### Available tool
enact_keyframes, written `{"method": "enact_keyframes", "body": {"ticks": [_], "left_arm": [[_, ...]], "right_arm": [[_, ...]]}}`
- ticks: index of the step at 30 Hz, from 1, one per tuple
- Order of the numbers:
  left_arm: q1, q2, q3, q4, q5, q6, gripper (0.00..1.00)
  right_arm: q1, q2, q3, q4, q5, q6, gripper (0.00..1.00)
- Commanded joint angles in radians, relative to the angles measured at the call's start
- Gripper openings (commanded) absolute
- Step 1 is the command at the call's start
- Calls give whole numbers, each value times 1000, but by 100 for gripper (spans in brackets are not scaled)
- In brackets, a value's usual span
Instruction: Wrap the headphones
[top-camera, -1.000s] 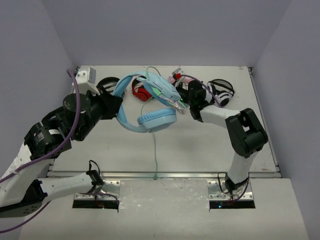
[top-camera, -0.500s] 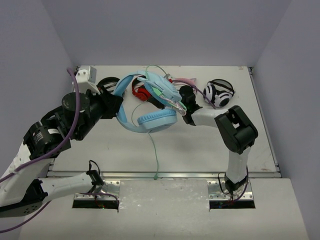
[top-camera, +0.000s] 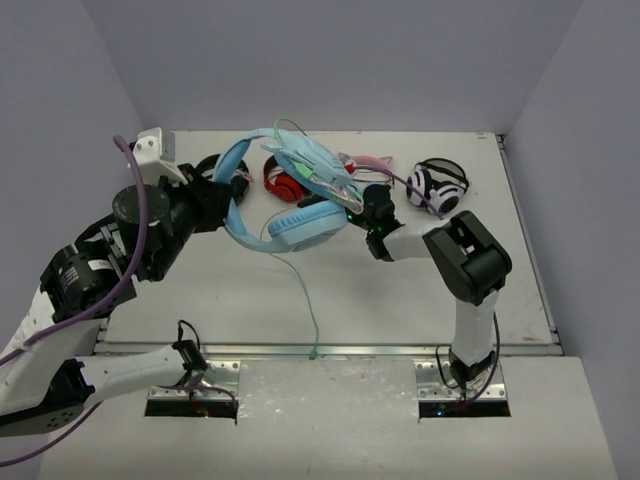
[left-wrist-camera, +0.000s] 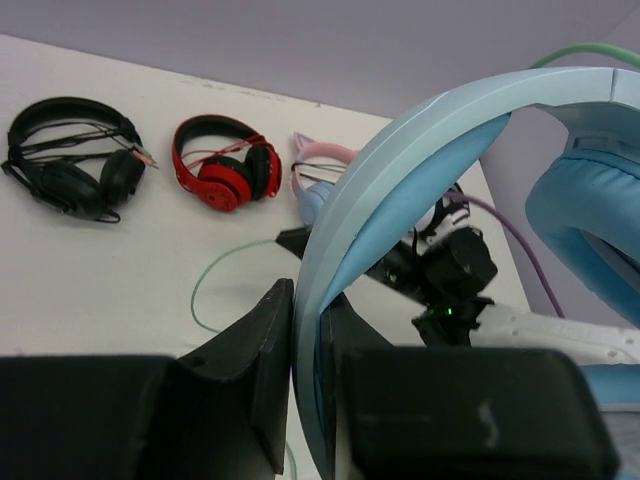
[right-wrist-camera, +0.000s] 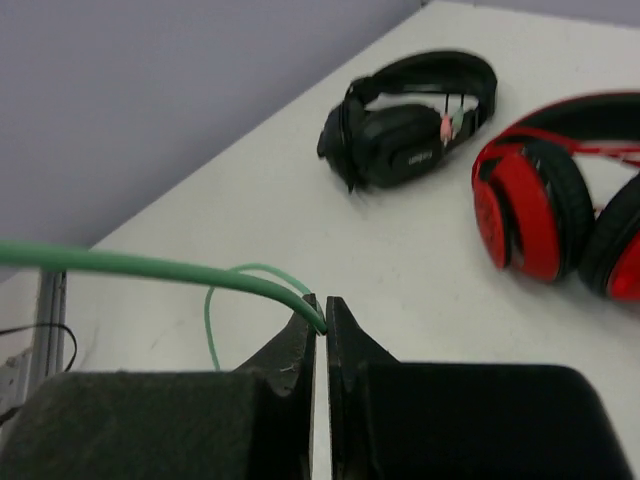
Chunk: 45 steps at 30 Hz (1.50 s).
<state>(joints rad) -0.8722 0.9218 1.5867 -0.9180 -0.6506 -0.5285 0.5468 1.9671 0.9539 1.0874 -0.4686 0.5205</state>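
The light-blue headphones (top-camera: 305, 225) hang above the table, one padded cup low, the other (top-camera: 312, 166) higher. My left gripper (top-camera: 226, 196) is shut on their smooth headband (left-wrist-camera: 400, 170), which runs up between the black fingers (left-wrist-camera: 262, 350). Beneath the headphones, my right gripper (top-camera: 352, 206) is shut on the thin pale-green cable (right-wrist-camera: 150, 265), pinched at the fingertips of my right gripper (right-wrist-camera: 322, 322). The rest of the cable (top-camera: 308, 300) trails over the table towards the front edge.
At the back of the table lie black headphones (top-camera: 210, 168), red headphones (top-camera: 283, 183), a pair with a pink cat-ear headband (top-camera: 366, 161) and a white-and-black pair (top-camera: 438, 185). Walls close the table on three sides.
My right gripper has moved left beneath the headphones and shut on the green cable. My left arm has carried the headphones a little back and to the left.
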Motion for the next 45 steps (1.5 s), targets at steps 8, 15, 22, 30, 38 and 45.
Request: {"method": "enact_keyframes", "body": {"ticks": [8, 15, 22, 30, 38, 45], "left_arm": [[-8, 52, 18, 286, -336, -111, 0], [-7, 189, 53, 338, -425, -80, 0], [67, 259, 42, 360, -512, -56, 0], [203, 351, 53, 324, -461, -88, 0], [200, 364, -167, 413, -534, -19, 0], [108, 338, -439, 577, -497, 117, 0]], "right_arm": [[218, -290, -444, 89, 148, 33, 1], [372, -595, -526, -173, 225, -121, 1], [534, -873, -436, -677, 343, -284, 1], [630, -913, -263, -1019, 427, -361, 1], [668, -932, -55, -1343, 609, -473, 1], [668, -913, 124, -1485, 816, -649, 1]]}}
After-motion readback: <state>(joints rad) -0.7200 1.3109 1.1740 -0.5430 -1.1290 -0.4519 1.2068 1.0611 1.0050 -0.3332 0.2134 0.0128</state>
